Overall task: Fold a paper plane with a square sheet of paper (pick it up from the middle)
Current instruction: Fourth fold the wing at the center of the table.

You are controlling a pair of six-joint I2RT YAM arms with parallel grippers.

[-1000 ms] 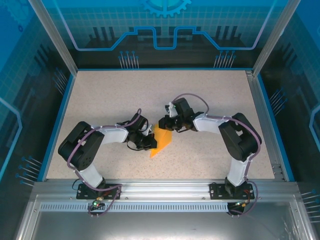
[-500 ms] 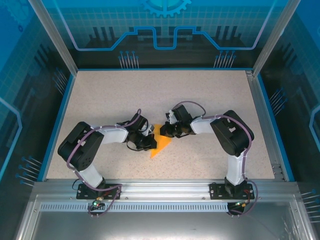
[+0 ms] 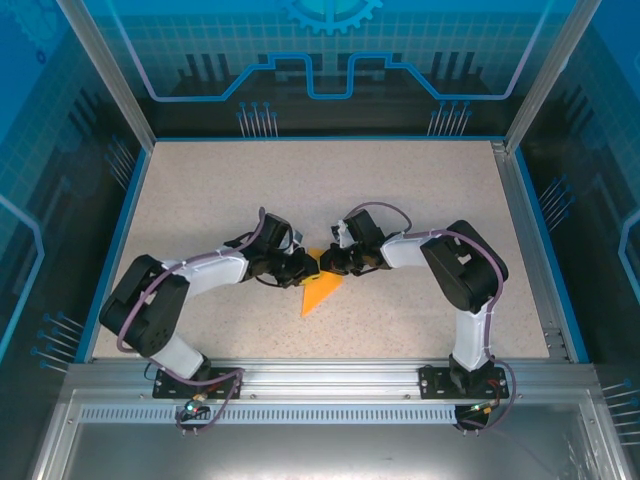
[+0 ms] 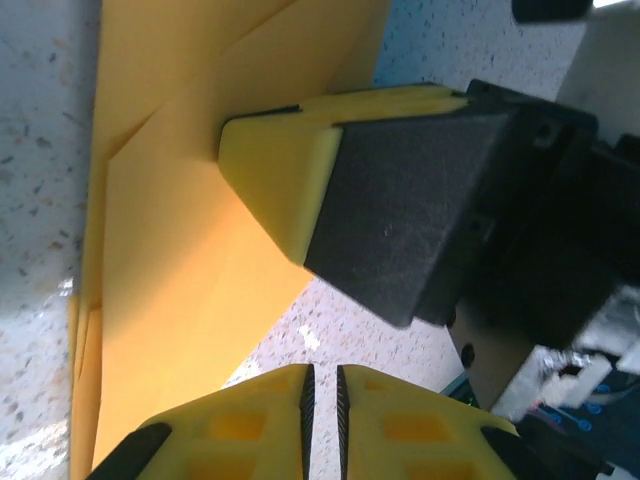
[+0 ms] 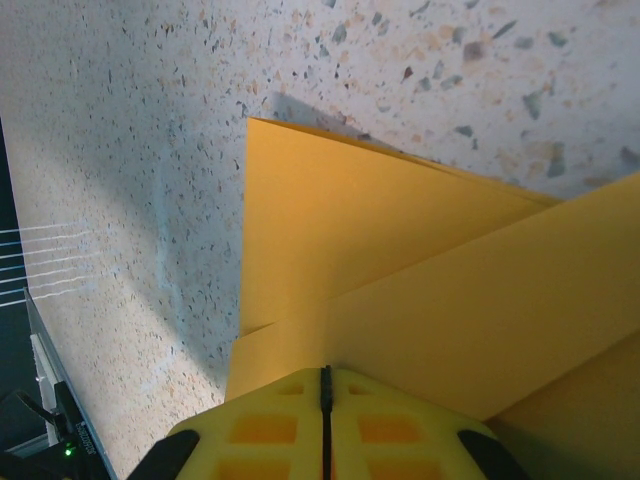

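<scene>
Your right gripper (image 5: 325, 372), shut, pinned the folded paper sheet (image 5: 330, 240); your left gripper (image 4: 322, 372) beside it, barely parted and empty, could drag creases askew.

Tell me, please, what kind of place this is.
Probably an enclosed robot work cell, perhaps for demonstrations: two robot arms bolted at the edge of a speckled table, aluminium frame posts, and blue printed panels around it.

Paper plane (image 3: 319, 294): orange-yellow, part-folded, pointed triangle.

matt paper plane (image 3: 320, 292), speckled matt tbl (image 3: 420, 200)
</scene>
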